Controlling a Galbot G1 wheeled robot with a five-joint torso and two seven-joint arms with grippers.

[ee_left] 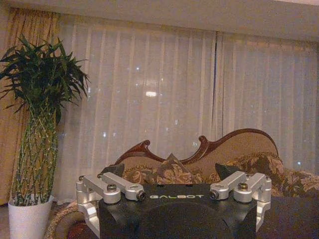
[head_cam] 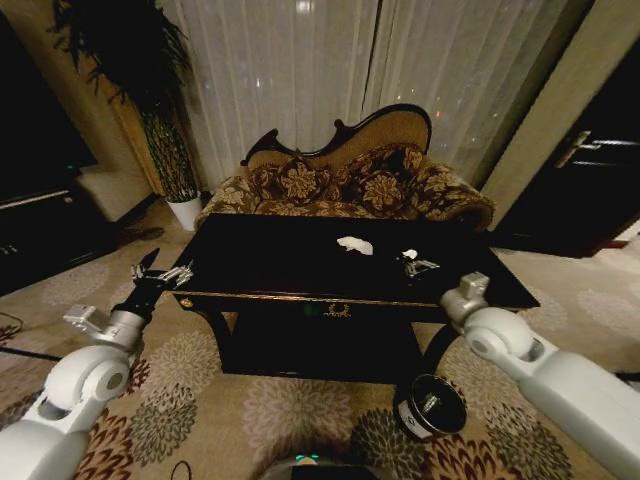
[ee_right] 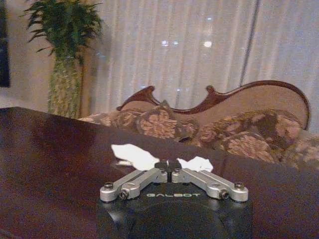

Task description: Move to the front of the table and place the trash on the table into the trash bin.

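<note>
Right gripper (ee_right: 171,172) sat low over the table (head_cam: 260,265), jaws pinched shut on a small paper wad (ee_right: 195,163). A bigger wad (ee_right: 132,155) lay beside it. Left gripper (head_cam: 163,274) hung off the table's left corner, fingers spread. Bin (head_cam: 432,405) stood on the carpet by the table's right front leg.

Likely step: carry first pick to the bin. Next move needs the jaws opened, then eased forward around the wad.

Head view gave the bin and the layout; right wrist view gave the wad at the fingertips. Left wrist view caught just sofa (ee_left: 209,159), curtain, plant.
</note>
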